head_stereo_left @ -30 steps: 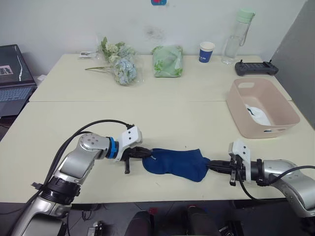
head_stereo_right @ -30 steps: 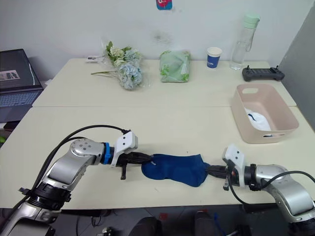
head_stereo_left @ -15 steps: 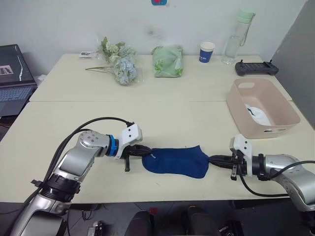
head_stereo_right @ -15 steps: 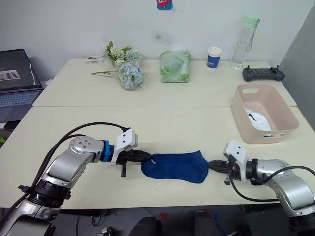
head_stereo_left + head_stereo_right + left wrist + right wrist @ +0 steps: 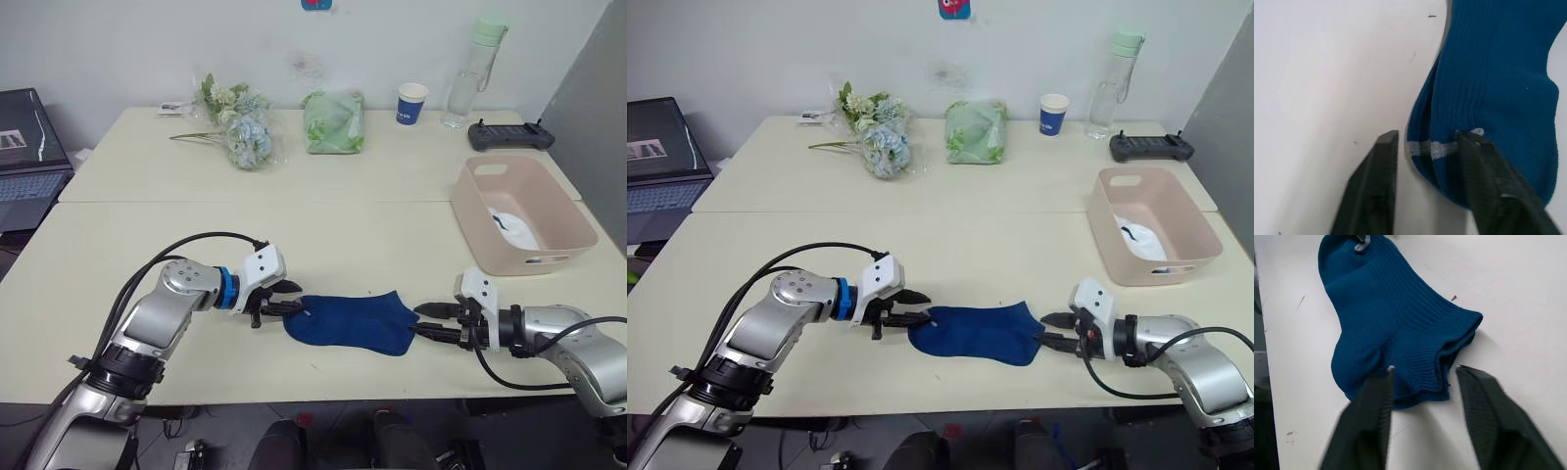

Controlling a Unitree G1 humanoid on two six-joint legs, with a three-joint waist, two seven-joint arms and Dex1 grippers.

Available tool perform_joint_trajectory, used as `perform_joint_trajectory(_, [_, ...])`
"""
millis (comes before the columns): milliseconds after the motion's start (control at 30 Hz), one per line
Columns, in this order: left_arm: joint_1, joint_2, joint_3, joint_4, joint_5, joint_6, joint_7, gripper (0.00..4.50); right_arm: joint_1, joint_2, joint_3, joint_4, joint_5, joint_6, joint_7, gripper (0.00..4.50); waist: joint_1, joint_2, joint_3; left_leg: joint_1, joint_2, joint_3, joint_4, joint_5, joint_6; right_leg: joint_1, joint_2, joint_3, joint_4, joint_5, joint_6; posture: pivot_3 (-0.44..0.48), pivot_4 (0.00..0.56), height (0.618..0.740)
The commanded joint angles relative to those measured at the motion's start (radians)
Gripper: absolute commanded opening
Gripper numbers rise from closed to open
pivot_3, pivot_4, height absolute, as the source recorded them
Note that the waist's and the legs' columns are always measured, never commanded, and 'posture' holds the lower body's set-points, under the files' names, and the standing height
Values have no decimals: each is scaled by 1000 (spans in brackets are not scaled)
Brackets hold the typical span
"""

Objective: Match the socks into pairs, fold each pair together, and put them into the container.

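A pair of navy blue socks [image 5: 350, 320] lies flat, one on the other, near the table's front edge. My left gripper [image 5: 292, 298] is open at the pair's left end; in the left wrist view the striped end of the socks [image 5: 1488, 73] sits between the fingers [image 5: 1374, 186]. My right gripper [image 5: 427, 321] is open at the right end, its fingers [image 5: 1476, 401] on either side of the cuff of the socks [image 5: 1386, 318]. The pale pink container [image 5: 534, 261] stands at the right with a white sock [image 5: 511, 228] inside.
Along the table's far side are a bunch of flowers [image 5: 240, 127], a green bag [image 5: 333, 120], a blue-and-white paper cup [image 5: 411, 103], a clear bottle [image 5: 470, 73] and a black controller [image 5: 509, 135]. A laptop [image 5: 24, 147] sits at the far left.
Both grippers have gone from shut on the ends of the navy socks to open. The socks now lie flat on the table.
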Motion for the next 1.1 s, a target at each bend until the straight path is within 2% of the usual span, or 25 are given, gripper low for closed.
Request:
perform_joint_trajectory(33, [-32,0,62,-42,-33,3,23,3534,-30,11,-82,-49,72,17,-15,3219,0,0,0,0,0,0,0,0,0,0,0,0,0,0,0,0,150,740])
perform_joint_trajectory(100, [-37,-12,81,-66,-62,-11,22,4148,-44,25,-91,-71,104,37,-25,3219,0,0,0,0,0,0,0,0,0,0,0,0,0,0,0,0,150,740])
perform_joint_trajectory(200, [-24,-39,88,-125,-111,-6,19,4148,-75,69,-49,-101,103,49,-61,3219,-1,0,0,0,0,0,0,0,0,0,0,0,0,0,0,0,150,740])
perform_joint_trajectory(333, [15,-92,35,-143,-76,-74,42,3187,-118,147,87,-61,-39,-49,-110,2281,-2,0,0,1,0,0,0,0,0,0,0,1,0,0,0,0,150,740])
perform_joint_trajectory(467, [66,-130,-31,-120,-4,-162,71,1873,-113,170,190,-4,-162,-143,-118,789,-1,0,0,0,0,1,0,0,0,0,0,1,0,0,0,0,150,740])
perform_joint_trajectory(533, [92,-109,-53,-88,42,-212,73,1197,-89,145,219,31,-227,-203,-114,47,-1,0,0,0,0,1,0,0,0,0,0,1,0,0,0,0,150,740])
perform_joint_trajectory(633, [109,-71,-69,-28,109,-297,74,228,-59,120,220,74,-270,-279,-98,0,-1,0,0,0,0,0,0,0,0,0,0,1,0,0,0,0,150,740])
perform_joint_trajectory(667, [115,-56,-60,-8,115,-312,73,25,-43,105,210,80,-271,-293,-86,0,-1,0,0,1,0,1,0,0,0,0,0,1,0,0,0,0,150,740])
perform_joint_trajectory(833, [132,-21,-11,15,76,-346,56,25,16,56,153,76,-238,-326,-46,0,-1,0,0,1,0,1,0,0,0,1,0,1,0,0,0,0,150,740])
perform_joint_trajectory(967, [142,-35,20,-39,-6,-343,15,25,28,76,85,2,-93,-283,3,0,-1,0,0,1,0,1,0,0,0,1,0,1,0,0,0,0,150,740])
perform_joint_trajectory(1100, [151,-5,9,-83,-23,-337,-43,25,17,64,130,-42,-92,-239,34,0,-2,0,0,1,0,0,0,0,0,0,0,0,0,0,0,0,150,740])
